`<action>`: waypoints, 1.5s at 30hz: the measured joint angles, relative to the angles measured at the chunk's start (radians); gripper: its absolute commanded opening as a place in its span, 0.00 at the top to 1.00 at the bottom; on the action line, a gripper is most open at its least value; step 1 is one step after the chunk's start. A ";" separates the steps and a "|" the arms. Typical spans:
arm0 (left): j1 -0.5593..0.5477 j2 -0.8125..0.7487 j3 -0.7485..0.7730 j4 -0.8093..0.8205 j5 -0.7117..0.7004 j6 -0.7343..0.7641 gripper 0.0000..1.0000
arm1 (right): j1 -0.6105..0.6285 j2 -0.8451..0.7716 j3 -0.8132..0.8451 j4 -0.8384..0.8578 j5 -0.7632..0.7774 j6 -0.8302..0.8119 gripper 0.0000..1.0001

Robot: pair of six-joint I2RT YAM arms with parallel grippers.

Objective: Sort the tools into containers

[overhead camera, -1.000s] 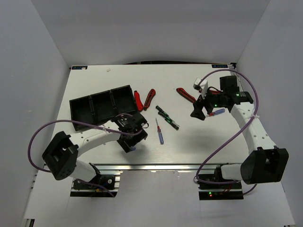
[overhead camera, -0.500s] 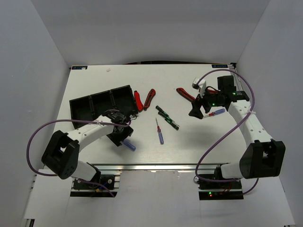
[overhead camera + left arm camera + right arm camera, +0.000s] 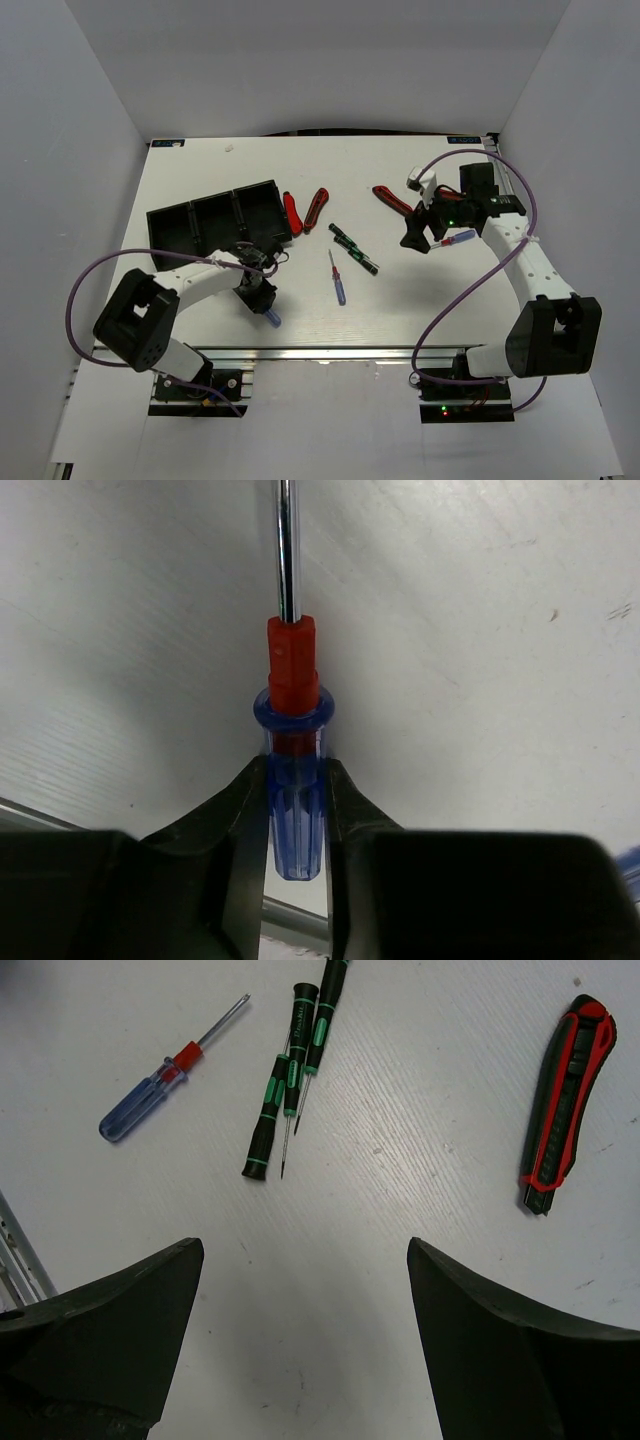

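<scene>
The left gripper (image 3: pixel 295 775) is closed on the middle of a screwdriver's blue handle (image 3: pixel 291 680) near the table's near edge. The right gripper (image 3: pixel 300 1250) stands open by the right edge. Such a short hold may let the screwdriver swivel and miss the black tray (image 3: pixel 210 197).

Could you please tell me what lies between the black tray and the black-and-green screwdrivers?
Two red-and-black cutters lie there, as the top view shows.

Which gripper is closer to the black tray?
Left. The left gripper, shut on a blue screwdriver, is just on the near side of the tray, by its right end; the open right gripper is far off to its right.
</scene>
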 measured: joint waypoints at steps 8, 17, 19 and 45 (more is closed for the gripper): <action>0.000 -0.132 -0.037 -0.031 0.008 0.079 1.00 | -0.003 0.000 -0.003 0.001 0.007 -0.002 0.11; 0.016 -0.315 0.159 -0.139 -0.089 0.300 1.00 | -0.003 0.000 -0.003 0.000 -0.002 -0.005 0.11; 0.080 -0.319 0.213 -0.130 -0.104 0.412 1.00 | -0.003 0.000 -0.003 0.001 -0.008 -0.004 0.10; 0.851 0.069 0.394 0.197 0.072 1.057 0.79 | 0.000 0.043 -0.003 -0.016 -0.048 0.020 0.11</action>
